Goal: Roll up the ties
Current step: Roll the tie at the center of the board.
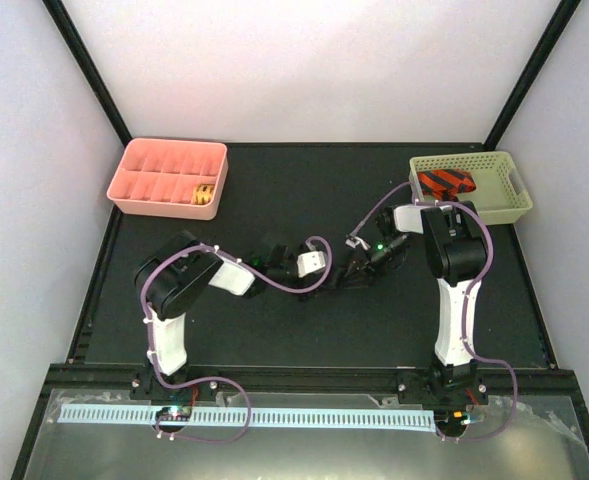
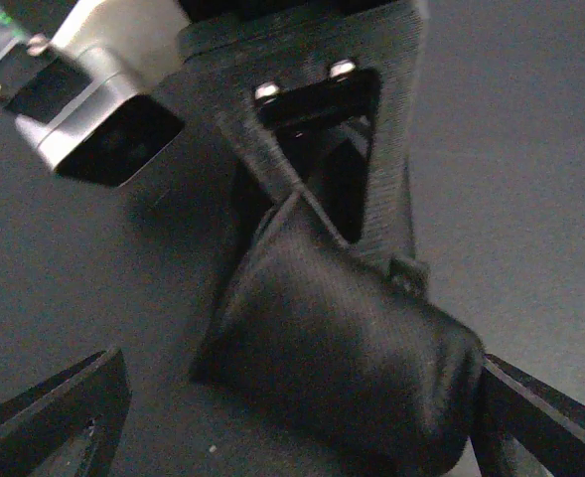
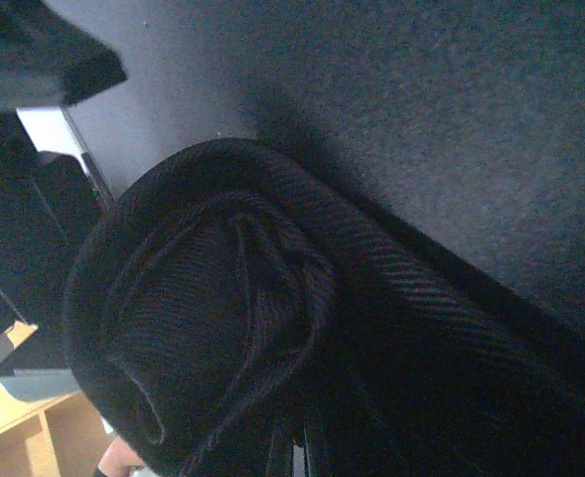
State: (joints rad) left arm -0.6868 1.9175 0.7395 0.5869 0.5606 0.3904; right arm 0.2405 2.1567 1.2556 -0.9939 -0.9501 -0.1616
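Observation:
A black tie, wound into a roll [image 2: 347, 368], fills the left wrist view. It also fills the right wrist view [image 3: 222, 318], where its spiral end faces the camera. My right gripper [image 2: 312, 204] comes down from above and is shut on the roll's upper edge; its fingertips [image 3: 302, 452] are almost hidden by the cloth. My left gripper [image 2: 307, 432] is open, one finger [image 2: 64, 417] left of the roll and the other [image 2: 545, 422] right of it. In the top view both grippers meet mid-table, left [image 1: 336, 274] and right [image 1: 362, 262]; the black tie is lost against the black mat.
A green basket [image 1: 504, 205] at the back right holds a red-and-black striped tie [image 1: 446, 182]. A pink divided tray [image 1: 144, 185] at the back left holds a yellow patterned rolled tie [image 1: 205, 194]. Purple cables loop by both wrists.

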